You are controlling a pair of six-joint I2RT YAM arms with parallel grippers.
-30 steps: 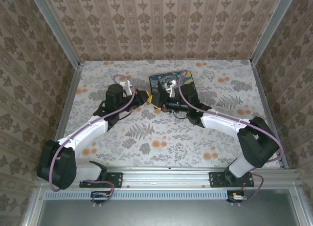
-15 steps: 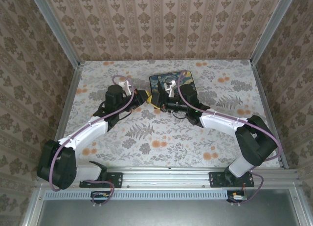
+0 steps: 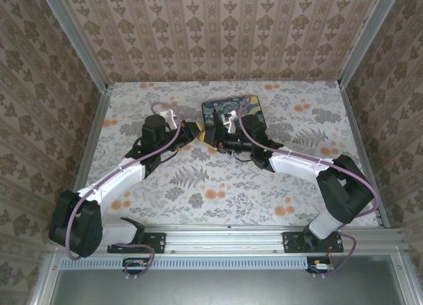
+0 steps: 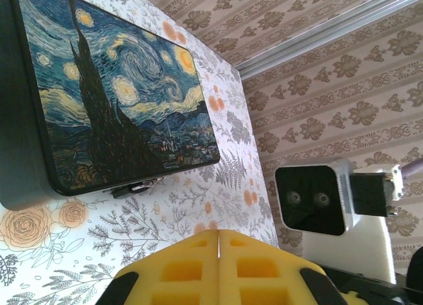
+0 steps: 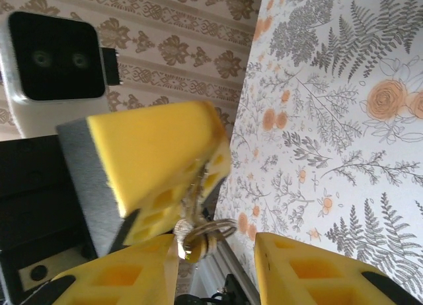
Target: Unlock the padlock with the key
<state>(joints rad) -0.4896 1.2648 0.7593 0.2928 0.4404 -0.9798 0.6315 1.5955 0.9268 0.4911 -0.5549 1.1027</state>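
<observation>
Top external cam: floral-print table (image 3: 218, 186) is sitting inside damask-wallpapered walls (image 3: 218, 28); left gripper (image 4: 218, 237) is pinching the key (image 5: 192, 189), right gripper (image 5: 215, 249) is hanging with fingers apart.

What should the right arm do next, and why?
Probably nudge the right gripper sideways to centre the hanging brass piece, then close. The left gripper is shut on the ring it dangles from; the right fingers stand apart, with the piece close to one of them. Whether it is the padlock or a key, I cannot tell.
</observation>
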